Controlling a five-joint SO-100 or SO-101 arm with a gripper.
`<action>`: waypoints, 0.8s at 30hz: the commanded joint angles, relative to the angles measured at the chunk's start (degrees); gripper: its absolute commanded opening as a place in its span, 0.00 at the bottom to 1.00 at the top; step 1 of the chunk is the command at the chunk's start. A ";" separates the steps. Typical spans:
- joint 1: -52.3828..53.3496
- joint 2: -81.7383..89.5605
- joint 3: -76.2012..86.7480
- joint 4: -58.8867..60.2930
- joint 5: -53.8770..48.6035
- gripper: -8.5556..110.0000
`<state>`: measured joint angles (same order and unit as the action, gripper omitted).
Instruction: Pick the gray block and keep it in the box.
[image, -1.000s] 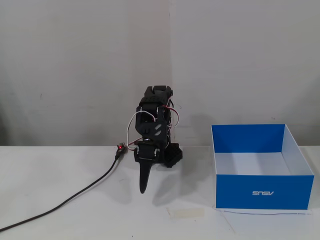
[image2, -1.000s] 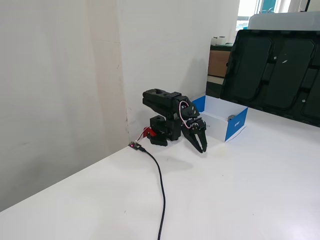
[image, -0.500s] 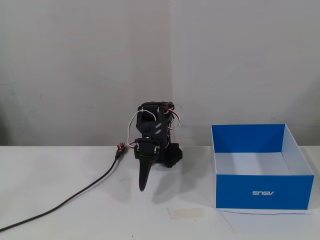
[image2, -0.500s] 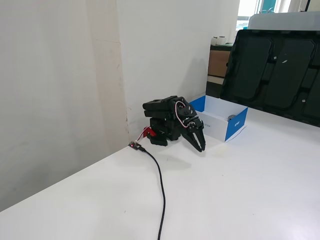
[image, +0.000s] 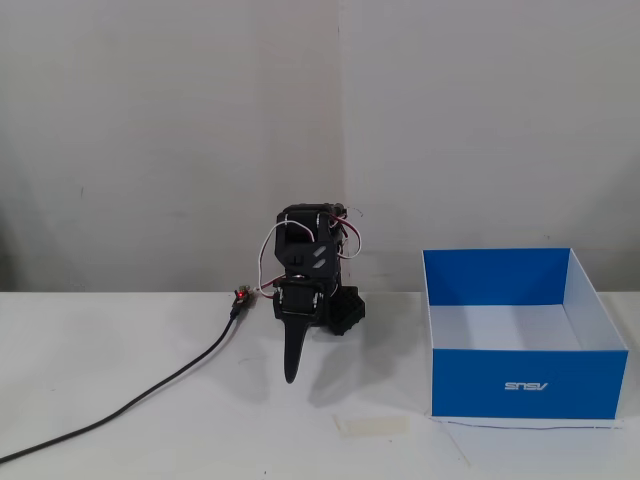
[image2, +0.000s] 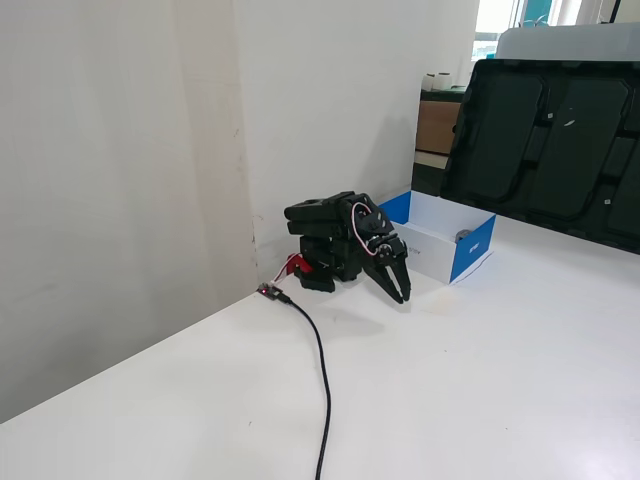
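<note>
While the black two-finger gripper (image: 292, 378) hangs point-down just above the white tabletop (image: 120, 440), its jaws are drawn together into a single narrow wedge with nothing between them; in the other fixed view the same gripper (image2: 402, 297) shows only a thin slit between its fingers.

Off to the gripper's right in the front fixed view stands the large rectangular bright blue cardboard box (image: 528, 382), well apart from the fingertips, its top open and its inside white. From the side fixed view the box (image2: 470, 250) sits beyond the gripper, farther along the wall, and the small gray block (image2: 461, 236) peeps over the near blue wall, lying inside the box at its near end. The front view does not show the block, since the box's front wall hides the floor.

White lettering on the box's front face reads as the ASUS logo, turned upside down.

Near the gripper's tip, between it and the box, a flat pale strip of tape (image: 374, 426) lies on the table. A black cable (image: 150, 394) runs away from the arm's base on the other side, ending in a small plug with a red light (image: 240, 294).
</note>
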<state>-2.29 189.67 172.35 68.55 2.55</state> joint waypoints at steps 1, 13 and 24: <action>0.35 6.68 0.53 0.09 0.62 0.07; 0.53 6.68 0.53 0.09 0.79 0.07; 0.53 6.77 0.53 0.09 0.79 0.07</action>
<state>-2.29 189.67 172.35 68.55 2.55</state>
